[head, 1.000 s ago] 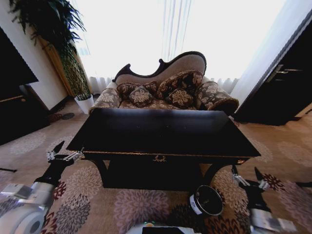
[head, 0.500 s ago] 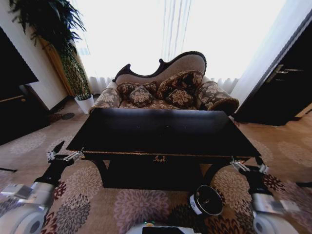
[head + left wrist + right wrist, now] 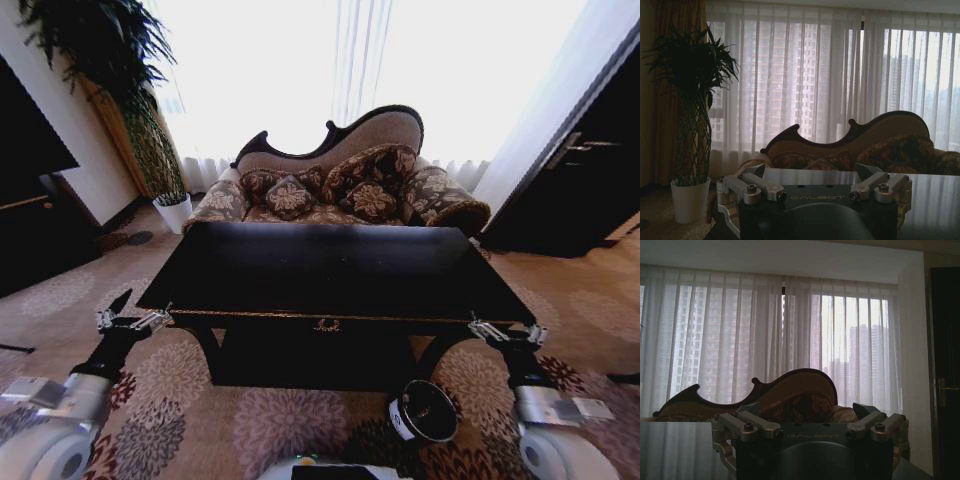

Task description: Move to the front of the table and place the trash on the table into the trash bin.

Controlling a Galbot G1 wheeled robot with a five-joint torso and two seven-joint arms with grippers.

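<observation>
While the left gripper (image 3: pixel 133 312) is hanging open by the table (image 3: pixel 330 270), the right gripper (image 3: pixel 505 330) is hovering open near the table's right front corner.

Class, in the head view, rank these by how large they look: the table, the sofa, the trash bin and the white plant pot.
1. table
2. sofa
3. trash bin
4. white plant pot

The bin sits much nearer the camera than the pot, so their true order is unsure.
</observation>
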